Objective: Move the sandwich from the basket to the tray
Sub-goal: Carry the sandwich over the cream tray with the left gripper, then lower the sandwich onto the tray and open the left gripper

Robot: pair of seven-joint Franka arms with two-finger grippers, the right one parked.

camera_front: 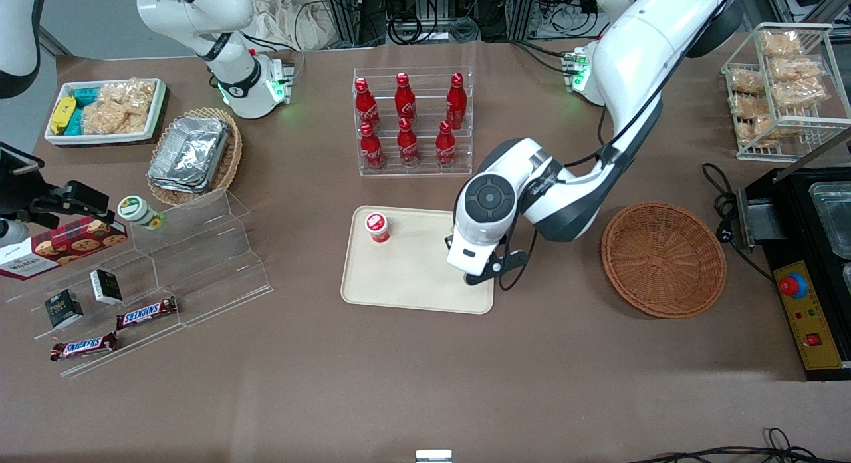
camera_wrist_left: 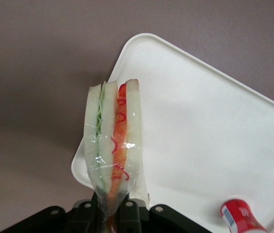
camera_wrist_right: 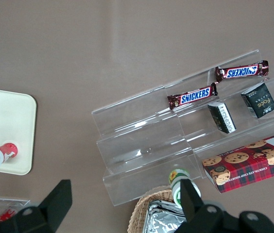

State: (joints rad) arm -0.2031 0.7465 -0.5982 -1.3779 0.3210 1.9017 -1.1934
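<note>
Fingers (camera_wrist_left: 89, 209) of your left arm's black two-finger gripper (camera_wrist_left: 109, 213) are pinched tight on the narrow end of the plastic-wrapped triangular sandwich of pale cream bread (camera_wrist_left: 111, 141), its red and green filling showing in stripes along the cut edge. You are holding that wedge in the air above the flat beige-cream rectangular tray with rounded corners (camera_wrist_left: 200, 145), over the tray's end toward the working arm's end of the table. From the front, your gripper (camera_front: 480, 275) hangs over that same end of the tray (camera_front: 405, 277), while the arm's white wrist hides the sandwich there. You have one other thing on the tray: a small red-and-white capped cup (camera_front: 377, 227), standing well apart from the gripper and farther from the front camera. Your round, shallow, reddish-brown woven wicker basket (camera_front: 663, 259) sits on the brown table (camera_front: 425, 383) near the tray, toward the working arm's end, with nothing showing inside it. A clear rack of red bottles (camera_front: 411, 120) stands farther from the front camera than the tray.
</note>
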